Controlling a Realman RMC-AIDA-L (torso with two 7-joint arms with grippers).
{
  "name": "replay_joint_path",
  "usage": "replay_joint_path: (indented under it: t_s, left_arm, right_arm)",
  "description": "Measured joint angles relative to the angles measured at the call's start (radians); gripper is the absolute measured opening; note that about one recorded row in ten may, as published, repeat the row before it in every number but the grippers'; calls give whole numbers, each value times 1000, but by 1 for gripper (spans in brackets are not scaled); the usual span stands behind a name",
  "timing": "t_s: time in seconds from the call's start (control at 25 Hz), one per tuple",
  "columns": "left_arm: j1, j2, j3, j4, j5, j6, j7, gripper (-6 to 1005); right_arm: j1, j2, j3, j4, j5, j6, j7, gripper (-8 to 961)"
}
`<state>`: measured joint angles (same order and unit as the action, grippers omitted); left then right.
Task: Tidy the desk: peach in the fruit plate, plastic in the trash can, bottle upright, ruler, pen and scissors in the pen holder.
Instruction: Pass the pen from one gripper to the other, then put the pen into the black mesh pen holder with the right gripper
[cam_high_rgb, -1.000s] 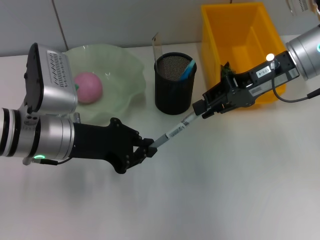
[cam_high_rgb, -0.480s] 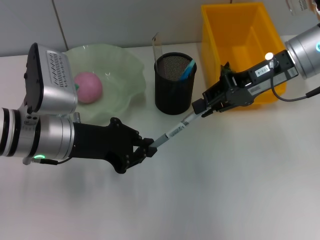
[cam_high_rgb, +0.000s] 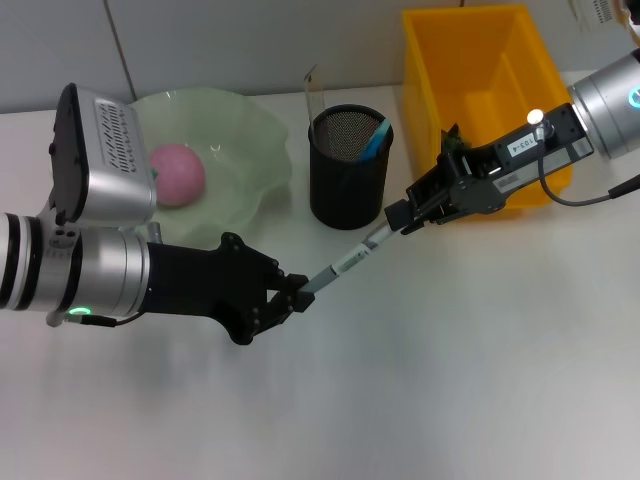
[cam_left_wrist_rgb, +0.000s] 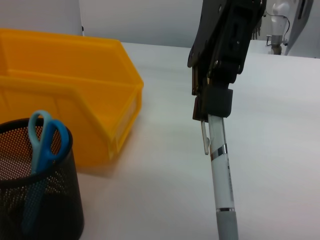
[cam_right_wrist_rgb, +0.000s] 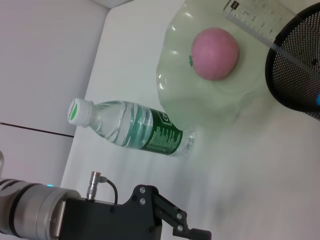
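A white pen (cam_high_rgb: 348, 261) hangs slanted above the table, held at both ends. My left gripper (cam_high_rgb: 297, 296) is shut on its lower tip. My right gripper (cam_high_rgb: 398, 216) is shut on its capped end (cam_left_wrist_rgb: 218, 102), just in front of the black mesh pen holder (cam_high_rgb: 348, 166). Blue scissors (cam_high_rgb: 373, 139) and a clear ruler (cam_high_rgb: 312, 90) stand in the holder. The pink peach (cam_high_rgb: 176, 173) lies in the green fruit plate (cam_high_rgb: 250, 140). A water bottle (cam_right_wrist_rgb: 135, 127) lies beside the plate in the right wrist view. The yellow bin (cam_high_rgb: 478, 75) sits at the back right. The bin, the ruler and the bottle are plastic.
My left arm's bulky wrist housing (cam_high_rgb: 95, 200) covers the table to the left of the plate and hides the bottle in the head view. The right arm reaches across the front of the yellow bin. Open white tabletop (cam_high_rgb: 450, 380) lies in front of both grippers.
Almost nothing: the right arm has shifted very slightly, and the pen stays spanned between both grippers in the same place.
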<state>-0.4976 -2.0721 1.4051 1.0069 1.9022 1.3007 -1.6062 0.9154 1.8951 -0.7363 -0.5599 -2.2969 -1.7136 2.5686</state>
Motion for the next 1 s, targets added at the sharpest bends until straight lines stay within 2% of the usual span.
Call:
replay_joint_path:
  t_s: [0.04, 0.64, 0.88, 1.0]
  left_arm:
    - [-1, 0, 0, 0, 0, 0, 0, 197]
    - [-6, 2, -9, -1, -25, 10, -13, 203]
    - [-2, 4, -10, 3, -26, 42, -13, 430]
    - [6, 4, -12, 8, -28, 46, -12, 659]
  right_arm:
    - [0, 0, 1, -2, 0, 0, -1, 138]
    - [1, 1, -1, -5, 5, 1, -4, 146]
    - [5, 0, -2, -10, 5, -2, -6, 157]
    - [7, -5, -1, -39, 5, -21, -6, 163]
